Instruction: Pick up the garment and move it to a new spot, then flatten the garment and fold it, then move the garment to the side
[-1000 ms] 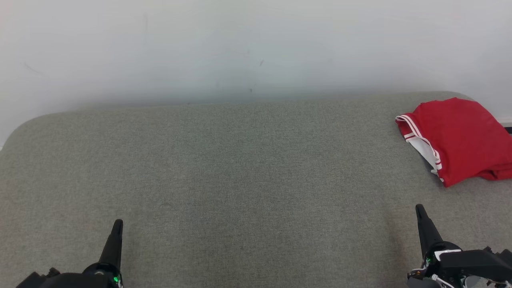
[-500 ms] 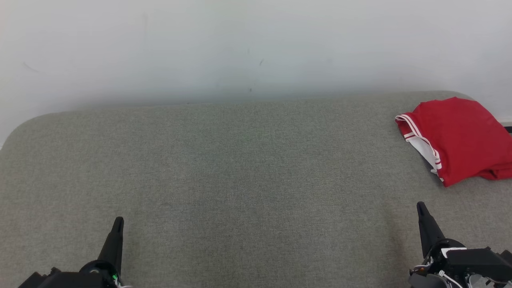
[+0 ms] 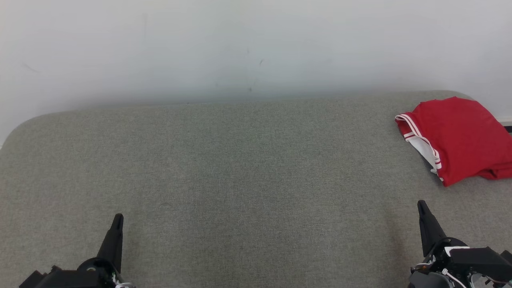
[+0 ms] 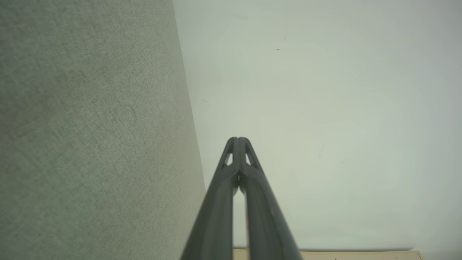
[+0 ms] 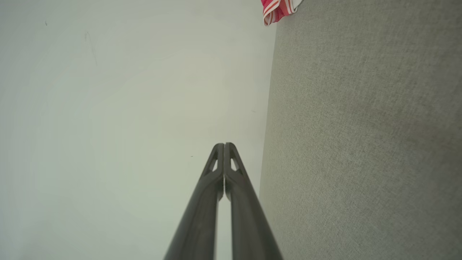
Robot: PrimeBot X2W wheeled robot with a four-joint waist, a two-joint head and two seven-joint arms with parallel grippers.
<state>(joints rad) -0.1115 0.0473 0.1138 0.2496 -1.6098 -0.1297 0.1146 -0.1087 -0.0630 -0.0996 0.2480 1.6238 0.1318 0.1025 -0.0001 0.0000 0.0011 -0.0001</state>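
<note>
In the head view, the red garment [image 3: 460,136], trimmed in white stripes, is seen lying folded at the far right corner of the grey fabric surface [image 3: 240,168], well apart from both grippers. The left gripper [image 3: 117,219] and right gripper [image 3: 421,205] are held over the near edge, empty.

In the left wrist view, the fingers [image 4: 223,187] are pressed together on nothing.

In the right wrist view, the 2 fingers are likewise closed and empty, and a striped edge of the red garment is seen by the surface's far edge.

Folding and moving aside are judged done, and nothing appears to be left.
</note>
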